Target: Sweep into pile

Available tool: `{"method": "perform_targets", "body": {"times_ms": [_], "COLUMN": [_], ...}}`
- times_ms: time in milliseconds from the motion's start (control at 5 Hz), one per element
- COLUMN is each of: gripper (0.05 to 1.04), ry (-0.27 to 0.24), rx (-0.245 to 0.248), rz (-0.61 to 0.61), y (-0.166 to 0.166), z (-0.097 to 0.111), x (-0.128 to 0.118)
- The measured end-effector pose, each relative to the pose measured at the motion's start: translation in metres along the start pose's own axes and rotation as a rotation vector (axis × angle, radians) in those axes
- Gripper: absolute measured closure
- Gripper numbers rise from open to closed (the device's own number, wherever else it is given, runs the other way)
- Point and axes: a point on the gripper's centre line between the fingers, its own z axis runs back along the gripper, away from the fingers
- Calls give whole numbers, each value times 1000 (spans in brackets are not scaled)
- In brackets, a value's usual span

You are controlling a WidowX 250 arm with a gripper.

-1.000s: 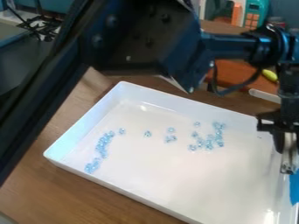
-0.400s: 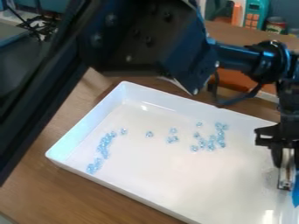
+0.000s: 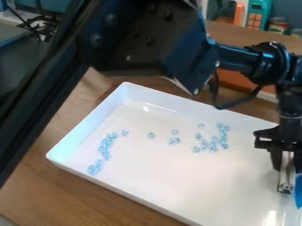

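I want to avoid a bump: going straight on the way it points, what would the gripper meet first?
Pointing down, the gripper would probably meet the floor of the white tray, toward its right side, though the blue piece at its tip may touch first. Height is unclear.

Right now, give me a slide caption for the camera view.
Blue pieces lie scattered in a white tray, with the end effector at its right side.
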Motion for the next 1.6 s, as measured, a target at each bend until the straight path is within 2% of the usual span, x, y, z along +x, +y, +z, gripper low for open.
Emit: {"method": "perform_targets", "body": {"times_ms": [200, 600, 1000, 1200, 1600], "gripper": [704, 704, 704, 704, 704], "ry": [19, 26, 5, -17, -78], "rx": [2, 32, 50, 46, 68], "rz": [57, 105, 152, 184, 271], "y": [26, 66, 116, 135, 162], "z": [1, 8, 21, 29, 31], "x": [8, 16, 14, 13, 10]}}
